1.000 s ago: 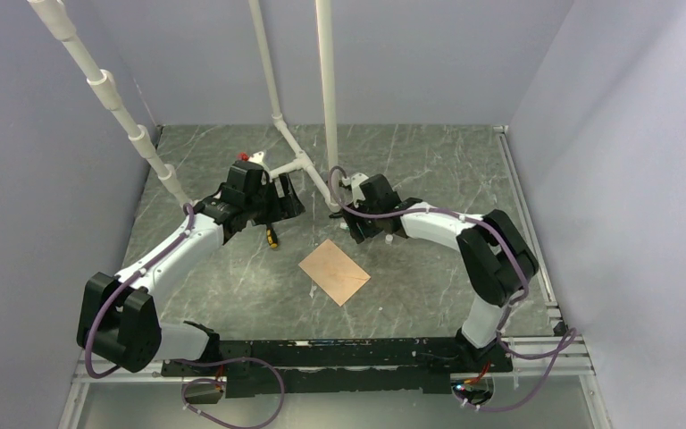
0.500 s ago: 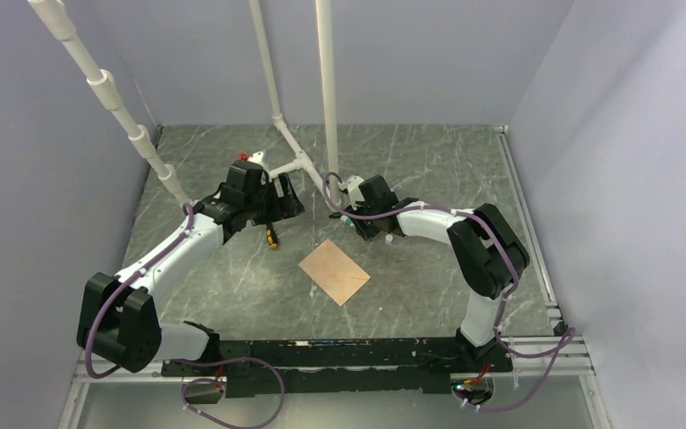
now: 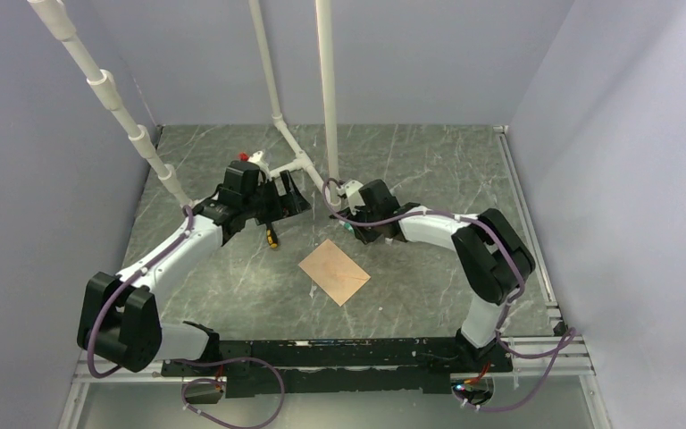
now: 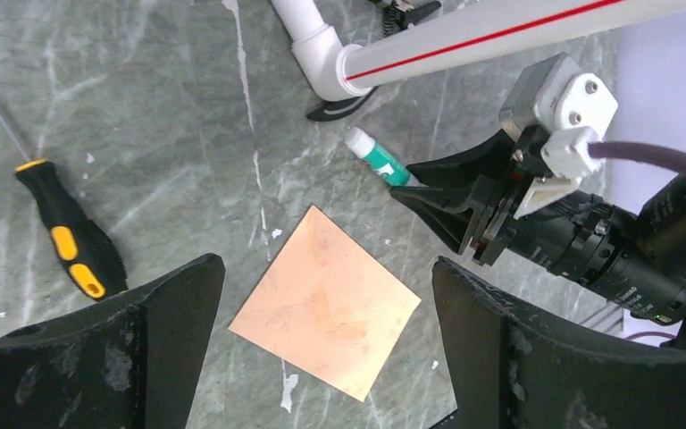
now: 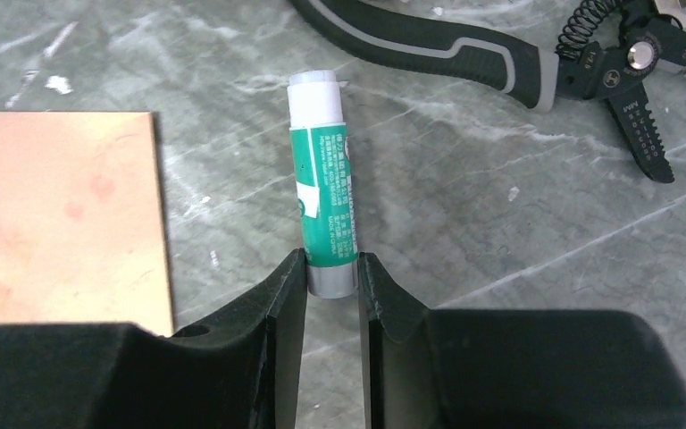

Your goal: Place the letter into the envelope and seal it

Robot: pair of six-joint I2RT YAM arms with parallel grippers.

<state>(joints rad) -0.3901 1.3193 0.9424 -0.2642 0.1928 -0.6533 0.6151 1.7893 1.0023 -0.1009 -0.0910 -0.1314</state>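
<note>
Clenching right claw on glue stick; holding left claw released; lowered right elbow since a second ago.

I work on a grey-green marbled tabletop. Pale lavender walls enclose it at the back and both sides. White pipes rise from its far half.

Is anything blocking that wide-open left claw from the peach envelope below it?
Nothing visible. The left gripper hangs open above the envelope; the screwdriver and the glue stick, pinched by the right gripper, lie off to the sides.
</note>
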